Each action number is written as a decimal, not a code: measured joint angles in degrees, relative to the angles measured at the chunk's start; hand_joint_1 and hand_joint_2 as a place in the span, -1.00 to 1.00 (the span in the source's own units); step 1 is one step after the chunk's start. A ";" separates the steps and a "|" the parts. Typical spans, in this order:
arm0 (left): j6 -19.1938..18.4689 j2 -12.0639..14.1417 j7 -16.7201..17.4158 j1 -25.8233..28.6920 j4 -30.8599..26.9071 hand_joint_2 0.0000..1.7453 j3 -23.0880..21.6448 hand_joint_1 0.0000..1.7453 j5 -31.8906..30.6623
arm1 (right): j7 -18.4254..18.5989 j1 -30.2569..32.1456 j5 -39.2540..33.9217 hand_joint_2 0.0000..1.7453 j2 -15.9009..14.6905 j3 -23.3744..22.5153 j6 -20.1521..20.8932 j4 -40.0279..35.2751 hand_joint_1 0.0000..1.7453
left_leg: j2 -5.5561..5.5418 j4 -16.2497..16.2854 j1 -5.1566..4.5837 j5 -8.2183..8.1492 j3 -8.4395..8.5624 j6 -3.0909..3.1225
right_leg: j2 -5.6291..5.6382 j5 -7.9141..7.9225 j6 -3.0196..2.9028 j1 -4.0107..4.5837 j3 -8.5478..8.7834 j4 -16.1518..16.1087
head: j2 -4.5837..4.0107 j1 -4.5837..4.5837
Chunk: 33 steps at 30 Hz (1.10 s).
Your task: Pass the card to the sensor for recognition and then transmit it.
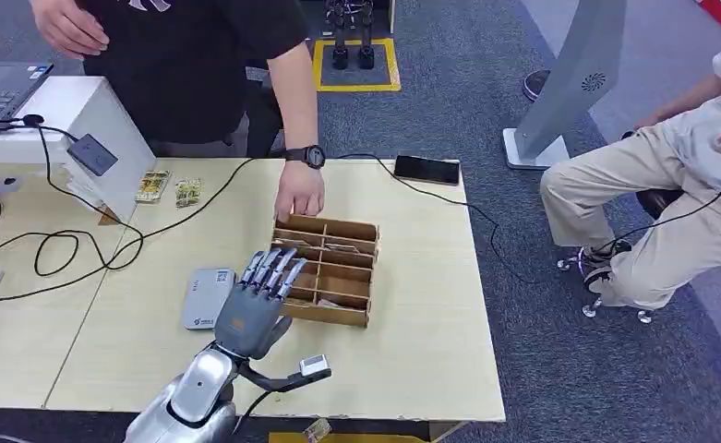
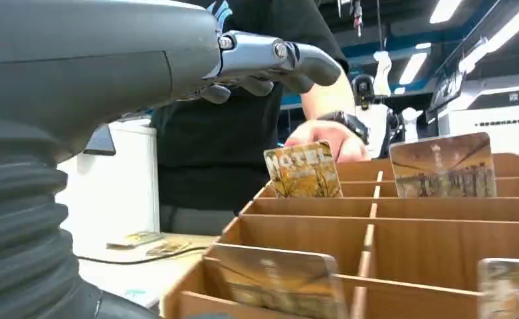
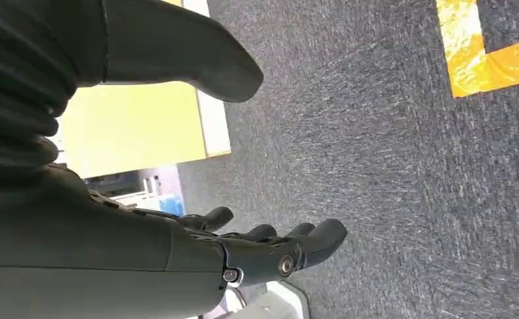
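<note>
Cards point(image 2: 303, 171) stand upright in the wooden rack point(image 1: 338, 309) on the table point(image 1: 412, 351), none held. Left hand point(image 1: 257, 305) hovers at the rack's near-left edge, fingers point(image 1: 273, 269) extended side by side, gripping nothing; a person's hand point(image 1: 299, 192) rests at the rack's far side. Right hand point(image 3: 243, 256) hangs over carpet, fingers loosely apart, empty.

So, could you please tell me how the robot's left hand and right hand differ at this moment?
The left hand reaches over the tan wooden card box on the table, fingers stretched flat; the right hand hangs above grey carpet, fingers gently curved. A person's hand rests at the box near the left hand, none by the right. Both hold nothing.
</note>
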 joint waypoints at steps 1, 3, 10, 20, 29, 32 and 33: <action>-0.04 0.04 0.09 0.00 0.00 1.00 -0.09 -1.00 0.09 | 0.00 0.00 0.00 1.00 0.00 0.00 -0.02 0.00 -1.00 | 0.00 0.00 0.00 0.00 0.00 0.00 | 0.00 0.00 0.00 0.00 0.00 0.00 | 0.00 0.00; -0.18 0.11 0.28 0.00 0.00 1.00 -0.24 -1.00 0.11 | 0.00 0.00 0.00 1.00 0.00 0.00 -0.02 0.00 -1.00 | 0.00 0.00 0.00 0.00 0.00 0.00 | 0.00 0.00 0.00 0.00 0.00 0.00 | 0.00 0.02; -0.53 0.39 1.53 0.01 0.00 1.00 -0.44 -1.00 -0.50 | 0.04 0.01 0.11 1.00 0.00 0.00 0.02 0.00 -1.00 | 0.00 0.00 0.00 0.00 0.00 0.00 | 0.00 0.00 0.00 0.00 0.00 0.00 | 0.00 0.00; -2.16 0.55 1.44 -0.02 0.00 1.00 -1.22 1.00 0.28 | 0.07 0.00 0.55 1.00 0.00 0.00 0.02 0.00 -1.00 | 0.00 0.00 0.00 0.00 0.00 0.00 | 0.00 0.00 0.00 0.00 0.00 0.00 | 0.00 0.02; -2.93 0.26 -0.44 -0.25 0.68 1.00 -1.49 1.00 3.28 | 0.15 -0.01 0.72 1.00 0.00 0.04 0.02 0.00 -1.00 | 0.00 0.00 0.00 0.00 0.00 0.00 | 0.01 0.00 0.00 0.00 -0.01 0.00 | 0.00 0.02; -4.17 0.26 -0.87 -0.73 0.94 1.00 -1.99 1.00 3.72 | 0.13 -0.02 0.79 1.00 0.00 0.04 0.04 0.00 -1.00 | -0.01 0.00 0.00 0.00 0.00 0.00 | 0.00 0.00 0.00 0.00 0.00 0.00 | 0.00 0.02; -4.61 0.26 -0.92 -0.99 1.13 1.00 -2.18 1.00 3.80 | 0.02 -0.03 0.85 1.00 0.00 0.04 0.04 0.00 -1.00 | -0.01 0.00 0.00 0.00 0.00 0.00 | -0.01 0.00 0.00 0.00 0.00 0.00 | 0.00 0.00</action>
